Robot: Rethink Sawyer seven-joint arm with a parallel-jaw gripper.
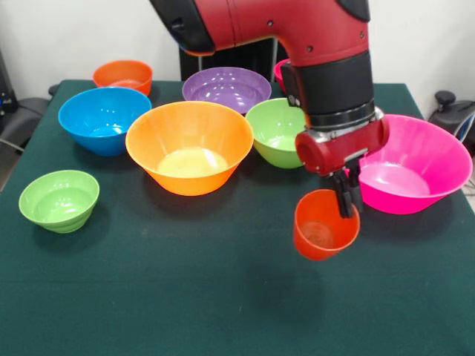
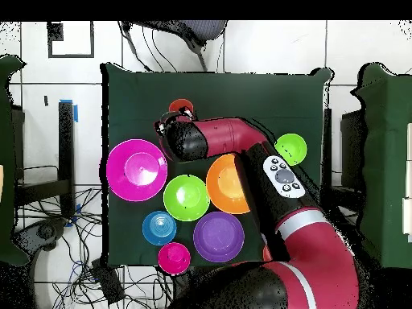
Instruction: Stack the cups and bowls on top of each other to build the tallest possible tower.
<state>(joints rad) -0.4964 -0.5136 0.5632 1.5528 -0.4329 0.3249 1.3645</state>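
Note:
My gripper (image 1: 346, 208) is shut on the rim of the orange-red cup (image 1: 323, 226). It holds the cup tilted above the table, just in front of the large pink bowl (image 1: 419, 165). In the overhead view the cup (image 2: 181, 106) shows beyond the gripper (image 2: 170, 125). The bowls stand apart, none nested: large orange (image 1: 189, 144), medium green (image 1: 276, 132), purple (image 1: 226, 87), medium blue (image 1: 104, 119), small orange (image 1: 123, 74), small green (image 1: 59, 199). A small magenta-red bowl (image 1: 280, 70) peeks from behind the arm. A small blue bowl (image 2: 159, 228) shows only from overhead.
The green table (image 1: 185, 297) has bare cloth along its front half, under and around the held cup. My arm (image 1: 319, 52) comes down over the table's back right and hides part of the medium green bowl.

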